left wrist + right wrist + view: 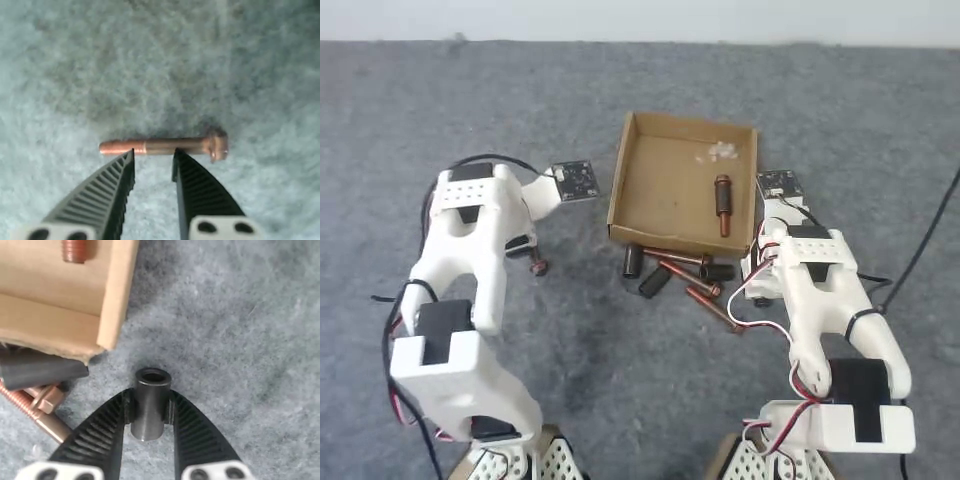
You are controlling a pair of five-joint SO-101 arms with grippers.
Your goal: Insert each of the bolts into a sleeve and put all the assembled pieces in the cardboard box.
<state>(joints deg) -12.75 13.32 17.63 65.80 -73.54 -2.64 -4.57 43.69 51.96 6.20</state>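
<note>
One copper-coloured bolt point(162, 146) lies crosswise in the middle of the left wrist view on the grey carpet point(225, 60). It sits just past the tips of the left gripper point(152, 156), whose jaws stand narrowly parted with nothing between them. The right gripper point(150, 397) is clamped on a dark sleeve point(150, 412) at lower centre of its view, bore end up, just off a corner of the cardboard box point(117, 300). In the high view one assembled piece point(723, 205) lies in the box at upper centre. Loose bolts point(690, 277) and spare sleeves point(655, 281) lie below its near wall. The bolt looks like solid metal: stiff, smooth, dense for its size, and apt to roll. It is probably best pinched across the plain shank near the head, leaving the tip free to enter the sleeve.
</note>
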